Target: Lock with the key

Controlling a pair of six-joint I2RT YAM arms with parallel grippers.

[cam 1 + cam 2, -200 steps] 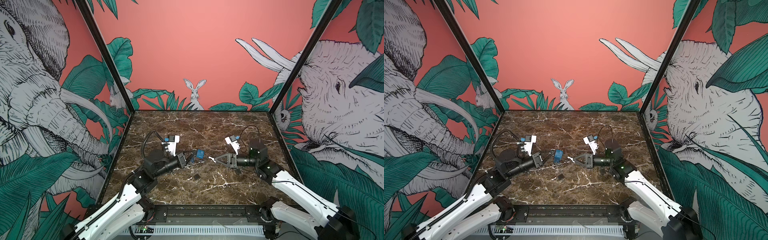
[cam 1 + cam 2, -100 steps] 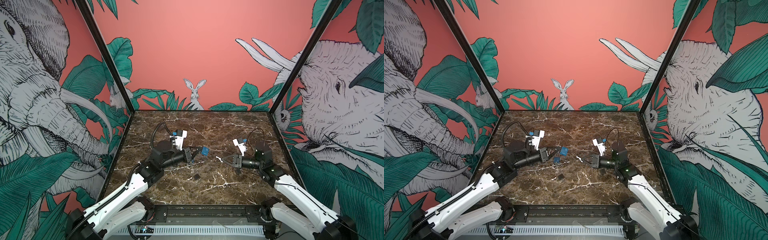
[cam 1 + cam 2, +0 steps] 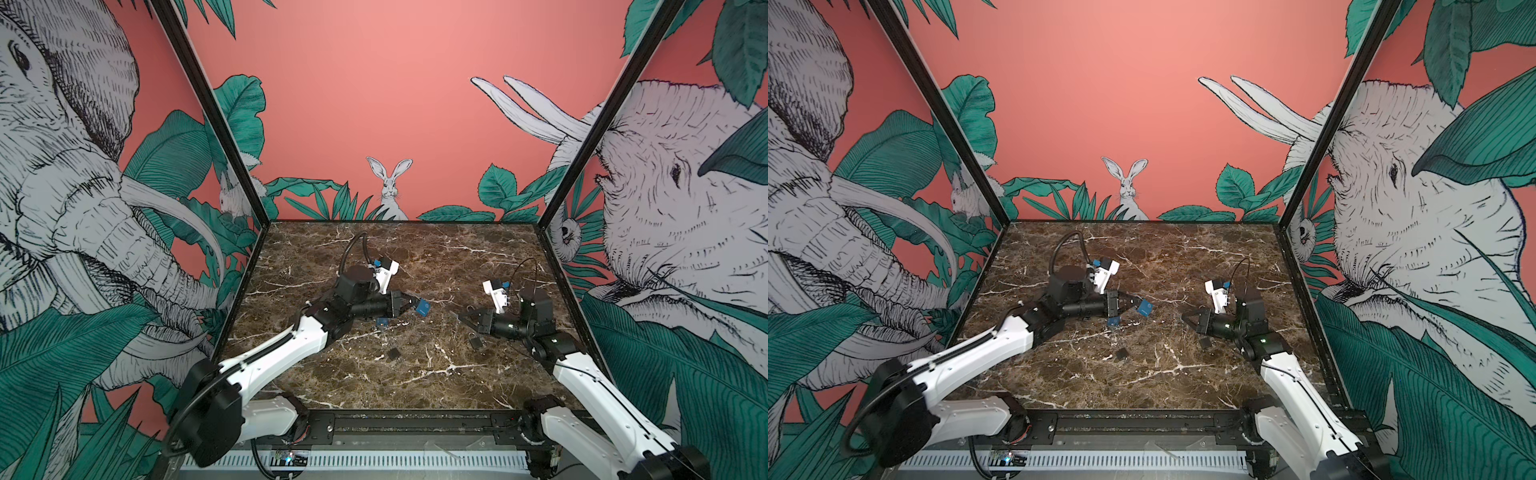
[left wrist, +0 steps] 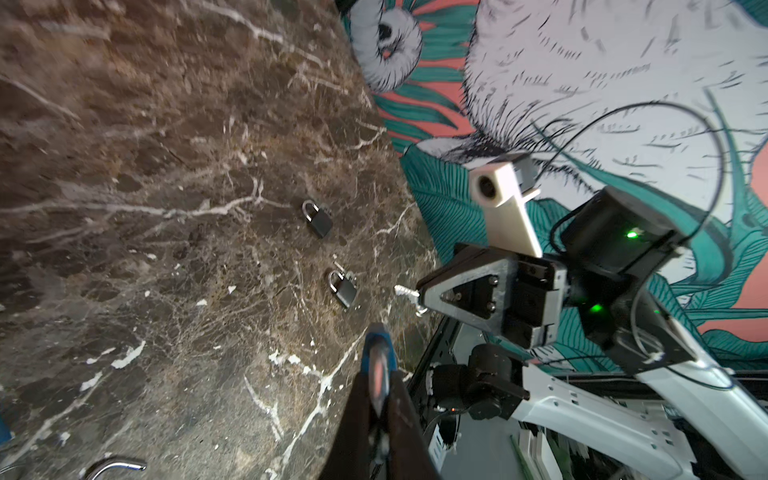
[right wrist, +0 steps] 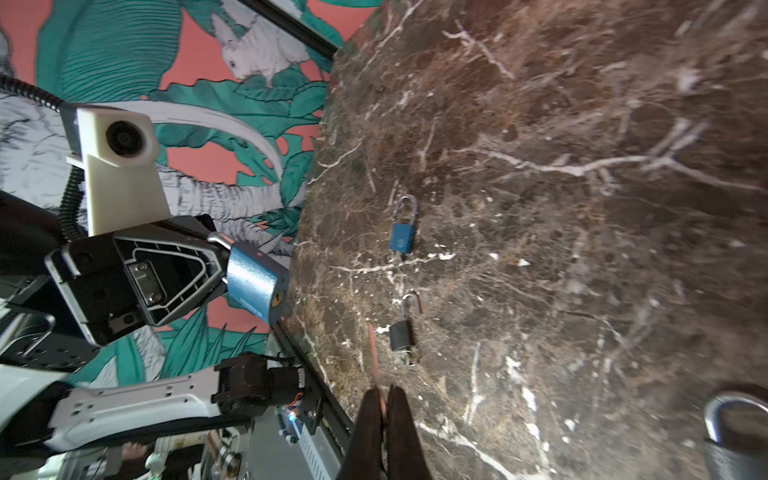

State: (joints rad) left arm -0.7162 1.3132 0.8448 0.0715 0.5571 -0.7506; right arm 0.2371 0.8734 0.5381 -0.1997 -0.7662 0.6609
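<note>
Setting: a dark marble-patterned counter (image 3: 415, 386) boxed in by walls printed with elephants, leaves and a rabbit. Two white-and-black arms reach in from the near edge.
Left jaws: closed on the shackle end of a blue padlock (image 3: 422, 308), which is held in the air over the middle of the counter with its body pointing toward the right arm.
Right jaws: closed on a small silver key (image 4: 405, 291), whose blade sticks out toward the left arm, apart from the blue padlock.
Both top views: the blue padlock (image 3: 1145, 308) shows as a small blue square. The key is too small to make out.
Right wrist view alone: the keyhole in the blue padlock's (image 5: 255, 286) bottom face, turned toward the right arm. On the counter beyond lie a second blue padlock (image 5: 401, 237) and an open black padlock (image 5: 402, 334) with its shackle swung out. Only a thin blurred strip shows between the right jaws.
Left wrist view alone: the key's toothed blade. A nearer black padlock (image 4: 344, 287) and a farther black padlock (image 4: 318, 220) lie flat on the counter near the right jaws. The blue padlock appears edge-on and blurred.
</note>
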